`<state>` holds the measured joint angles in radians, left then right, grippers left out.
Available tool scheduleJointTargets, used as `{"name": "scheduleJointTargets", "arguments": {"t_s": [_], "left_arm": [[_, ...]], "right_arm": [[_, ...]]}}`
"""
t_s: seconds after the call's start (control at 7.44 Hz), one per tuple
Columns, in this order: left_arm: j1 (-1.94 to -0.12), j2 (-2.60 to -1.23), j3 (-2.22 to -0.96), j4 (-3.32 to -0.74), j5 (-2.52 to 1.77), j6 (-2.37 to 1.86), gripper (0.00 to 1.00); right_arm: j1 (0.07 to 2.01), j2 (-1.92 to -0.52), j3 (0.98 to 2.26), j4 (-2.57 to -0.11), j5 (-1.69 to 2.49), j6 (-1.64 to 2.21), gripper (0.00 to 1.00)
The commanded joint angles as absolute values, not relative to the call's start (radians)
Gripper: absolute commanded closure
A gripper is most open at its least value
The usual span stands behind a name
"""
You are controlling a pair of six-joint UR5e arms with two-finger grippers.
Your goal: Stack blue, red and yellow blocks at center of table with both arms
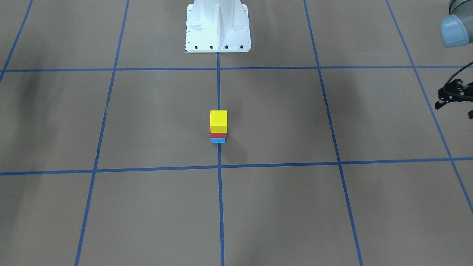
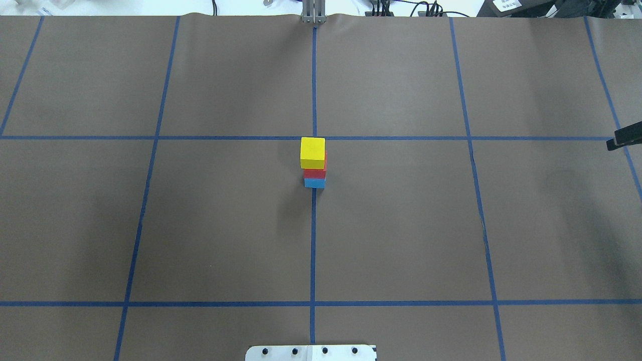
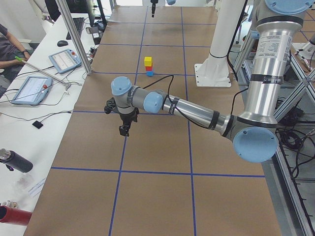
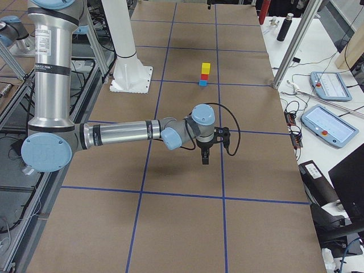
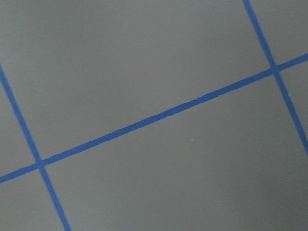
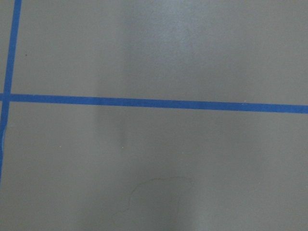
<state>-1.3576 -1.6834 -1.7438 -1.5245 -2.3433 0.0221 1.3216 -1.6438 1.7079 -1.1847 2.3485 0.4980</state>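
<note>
Stack sits at table [image 1: 111,122] centre: yellow block [image 1: 218,120] on red block [image 1: 217,135] on blue block [image 1: 218,140]. Prob. light, stiff, and smooth, so grip opp. side faces. Left pincer [image 3: 124,129] and right pincer [image 4: 205,158] hang well apart from it; left is open, can't tell right's gape.

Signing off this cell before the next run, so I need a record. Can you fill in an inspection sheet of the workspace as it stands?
Surface: brown table cover with blue tape grid, lying flat.
Job's things: yellow block on red block on blue block, one stack at the centre.
Clutter: nothing seen.
Grippers: left gripper and right gripper hang over bare table, apart from the stack; the left is open, but whether the right is open or shut cannot be told.
Cables: a black wrist cable loops beside each gripper.
Surroundings: tablets and a person at the side bench.
</note>
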Motion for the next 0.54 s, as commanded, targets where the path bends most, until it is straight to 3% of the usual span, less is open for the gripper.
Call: {"name": "scheduleJointTargets", "arguments": {"t_s": [0.0, 0.4], "left_arm": [[-1.387, -1.68, -1.709, -1.526, -2.349, 0.049, 0.0], [-1.411, -1.686, -1.643, -1.519, -2.347, 0.048, 0.0]], "right_arm": [[1.423, -1.565, 1.612, -1.308, 2.447, 0.318, 0.0], [1.419, -1.415, 1.621, -1.665, 2.337, 0.079, 0.0]]}}
